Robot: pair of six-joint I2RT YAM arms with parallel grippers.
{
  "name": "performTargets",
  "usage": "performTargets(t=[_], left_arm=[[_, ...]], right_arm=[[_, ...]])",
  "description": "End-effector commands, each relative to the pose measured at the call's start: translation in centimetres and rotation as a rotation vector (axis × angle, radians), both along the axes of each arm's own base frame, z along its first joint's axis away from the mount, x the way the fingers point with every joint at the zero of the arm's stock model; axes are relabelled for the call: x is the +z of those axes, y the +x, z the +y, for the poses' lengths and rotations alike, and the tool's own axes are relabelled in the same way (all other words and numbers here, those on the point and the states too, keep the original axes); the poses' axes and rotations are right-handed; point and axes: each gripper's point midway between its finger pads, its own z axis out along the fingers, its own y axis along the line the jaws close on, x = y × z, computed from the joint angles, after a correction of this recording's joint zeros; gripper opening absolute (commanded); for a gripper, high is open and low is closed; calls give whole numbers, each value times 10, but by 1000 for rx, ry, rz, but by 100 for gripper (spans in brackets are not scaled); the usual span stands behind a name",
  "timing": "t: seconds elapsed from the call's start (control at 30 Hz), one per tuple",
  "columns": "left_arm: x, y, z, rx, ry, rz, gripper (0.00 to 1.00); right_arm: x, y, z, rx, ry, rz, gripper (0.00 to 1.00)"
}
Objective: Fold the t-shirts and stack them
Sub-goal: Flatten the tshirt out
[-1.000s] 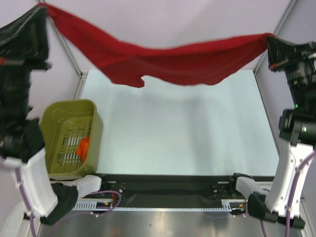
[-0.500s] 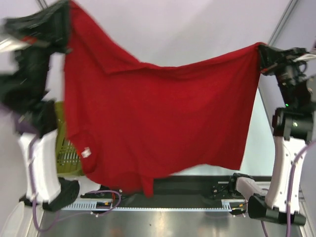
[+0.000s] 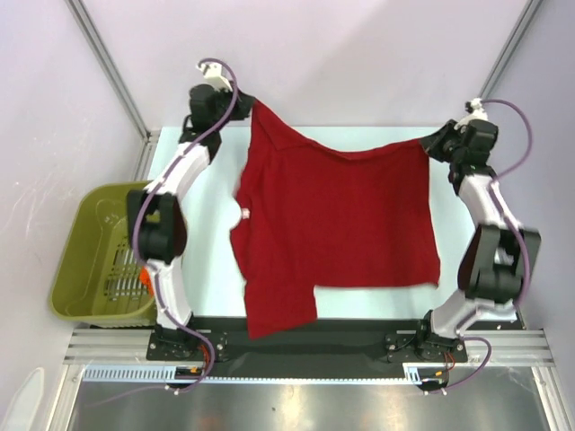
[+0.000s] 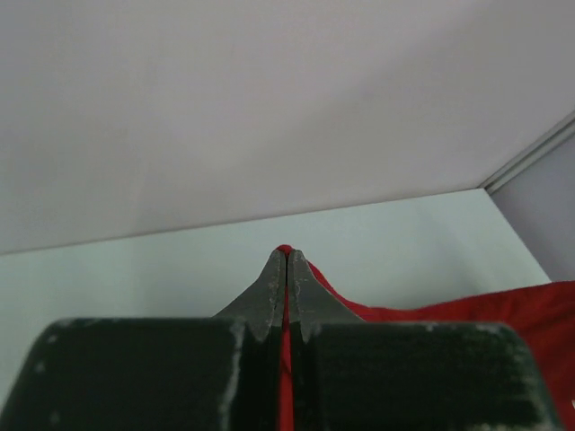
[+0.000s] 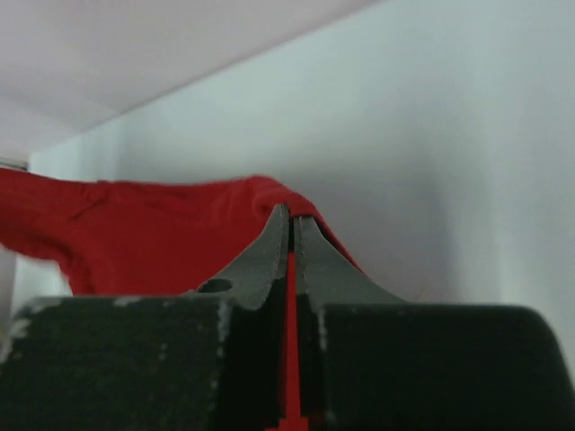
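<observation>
Since half-second-earlier frame: t-shirt (image 3: 350,224) down from hanging sheet to spread in the air over desk (image 3: 211,260), arms lowered at far edge. Left jaws pinched on far sleeve corner; right jaws pinched on far hem corner. Long axis left-right; neck label (image 3: 244,214) toward basket (image 3: 90,269), hem rightward.

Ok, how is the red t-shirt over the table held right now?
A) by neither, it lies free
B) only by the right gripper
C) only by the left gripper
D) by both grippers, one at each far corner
D: the left gripper and the right gripper are each shut on a far corner of the t-shirt, with red fabric pinched between the fingers in both wrist views.
</observation>
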Motion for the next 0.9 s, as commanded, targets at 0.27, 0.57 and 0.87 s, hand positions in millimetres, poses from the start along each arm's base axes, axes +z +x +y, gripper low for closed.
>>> performTargets(t=[0.27,0.57,0.87], left_arm=[[-64,97,-5,3,-87,14,0],[-70,98,3,32,-135,50,0],[-61,73,18,82,-209,167,0]], right_arm=[[-96,103,-12,22,-12,157,0],[-120,122,-17,-4,61,235,0],[-133,119,-23,-36,137,389,0]])
